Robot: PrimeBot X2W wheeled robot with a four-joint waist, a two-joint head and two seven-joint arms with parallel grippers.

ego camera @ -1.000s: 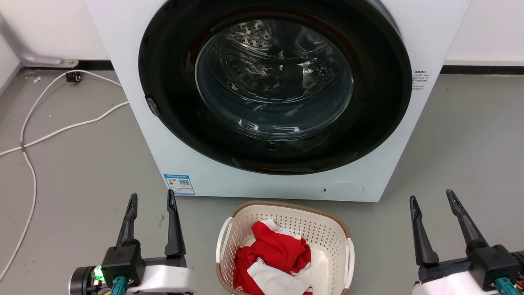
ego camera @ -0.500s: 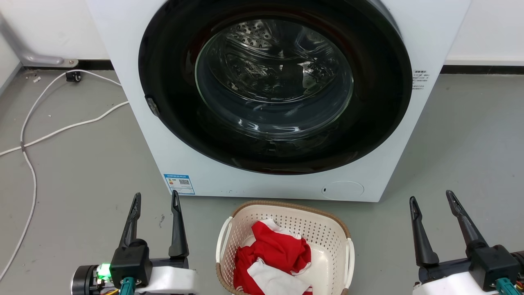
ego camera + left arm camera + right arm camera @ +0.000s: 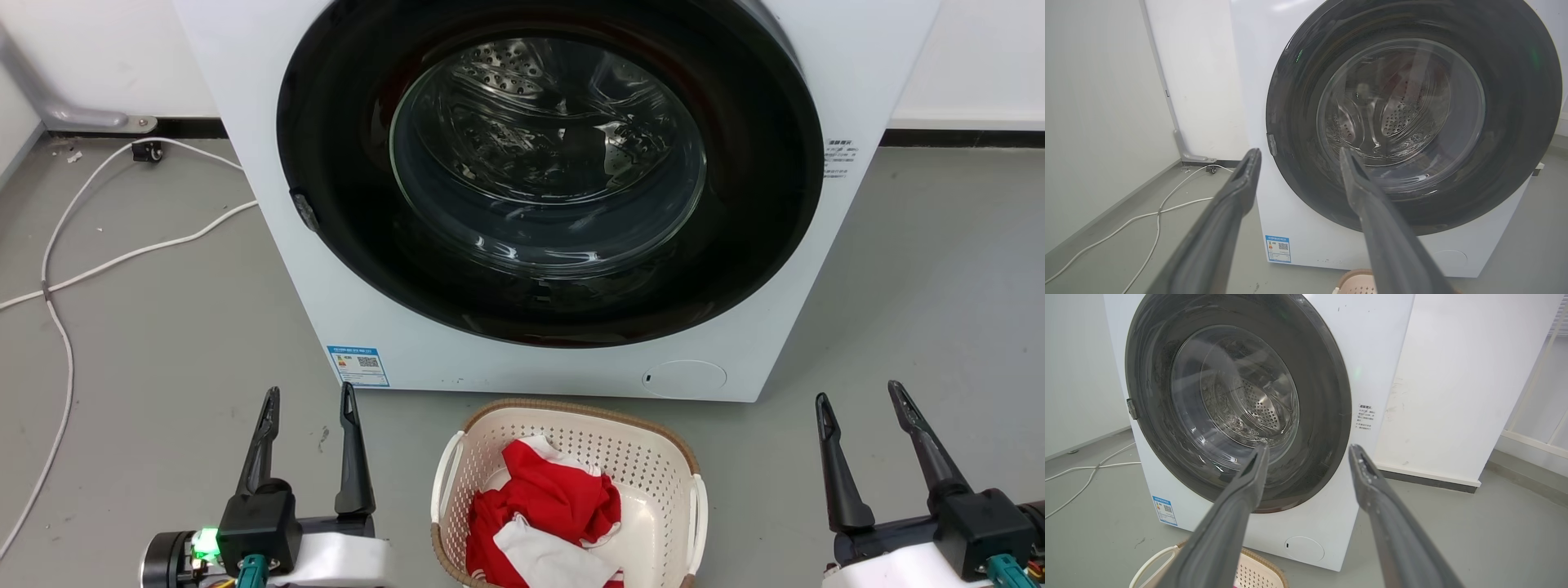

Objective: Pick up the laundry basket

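Note:
The laundry basket [image 3: 645,457] stands on the floor at the bottom middle of the head view, cream-white and perforated with a brown rim and white side handles, holding red and white clothes. A corner of the laundry basket [image 3: 1353,281] peeks in at the bottom of the left wrist view, and its rim and a handle [image 3: 1257,569] show low in the right wrist view. My left gripper [image 3: 309,396] is open to the basket's left, apart from it. My right gripper [image 3: 860,394] is open to its right, also apart. Both hold nothing.
A white front-loading washing machine [image 3: 367,327] with a closed dark round door [image 3: 547,163] stands right behind the basket. White cables [image 3: 106,261] trail over the grey floor at the left. White walls close the back and the left side.
My left gripper has shifted slightly right, toward the basket, and turned a little. The right gripper and the basket have stayed put.

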